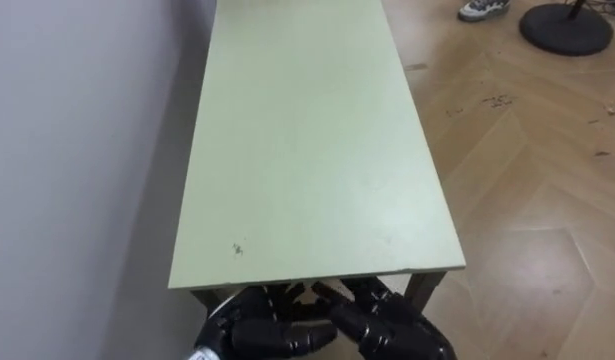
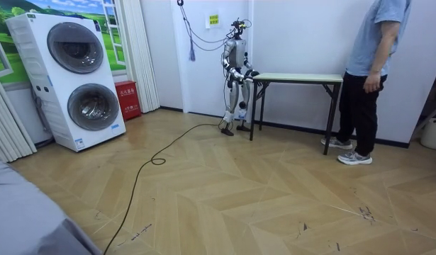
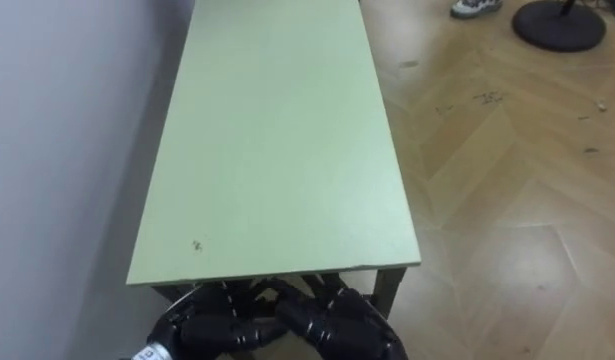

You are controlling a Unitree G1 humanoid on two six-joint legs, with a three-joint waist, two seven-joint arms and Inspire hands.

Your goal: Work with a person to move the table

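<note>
**A:** Where's the desk (image 1: 307,150) now?

**B:** On the floor, all legs down, its long side close along the wall (image 1: 77,150) at the robot's left. The robot stands at the near short end. The person (image 2: 370,78) stands just beside the far end, arms hanging, and seems to have no hold on it.

**A:** And the hands?

**B:** Both are low, right under the near edge. The left hand (image 1: 249,325) and right hand (image 1: 397,328) sit close together near the middle, knuckles toward the camera, reaching in below the top. The top hides where they end, so I cannot tell whether either has a hold.

**A:** What could go wrong?

**B:** If the robot lifts alone, I'd expect the far legs to drag or the top to tilt. Hands set that near the middle give little control over twisting, so the desk may roll to one side. With the wall so near, a swing to the left could scrape it. On the right, the round base (image 1: 565,28) on the floor well out from the desk's far part could catch a leg.
</note>
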